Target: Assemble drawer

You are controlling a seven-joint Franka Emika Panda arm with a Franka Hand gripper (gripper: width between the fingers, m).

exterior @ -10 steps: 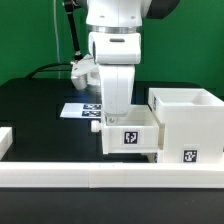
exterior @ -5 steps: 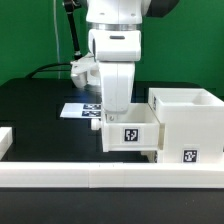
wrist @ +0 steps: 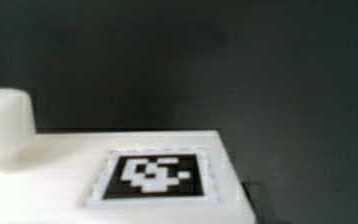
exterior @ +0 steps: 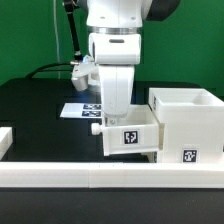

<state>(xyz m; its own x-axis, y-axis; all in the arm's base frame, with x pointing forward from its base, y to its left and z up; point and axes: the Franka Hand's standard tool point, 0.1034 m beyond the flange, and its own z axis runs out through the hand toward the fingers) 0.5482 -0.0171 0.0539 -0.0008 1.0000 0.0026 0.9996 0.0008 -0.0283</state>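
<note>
A small white open-top tray (exterior: 131, 137) with a square tag sits against the side of the tall boxy housing (exterior: 186, 122) that faces the exterior view's left. Its underside is above the housing's base. My gripper (exterior: 115, 116) comes straight down into the tray and its dark fingertips close on the tray's wall. A small knob (exterior: 95, 126) sticks out of the tray on the exterior view's left. The wrist view shows a white tagged face (wrist: 153, 172) and a white knob (wrist: 2, 122); no fingers show there. A second tray is partly in view below the first.
The marker board (exterior: 82, 109) lies on the black table behind the tray. A long low white border rail (exterior: 100, 177) runs along the front, with another piece (exterior: 5, 140) at the exterior view's left. A green wall stands behind.
</note>
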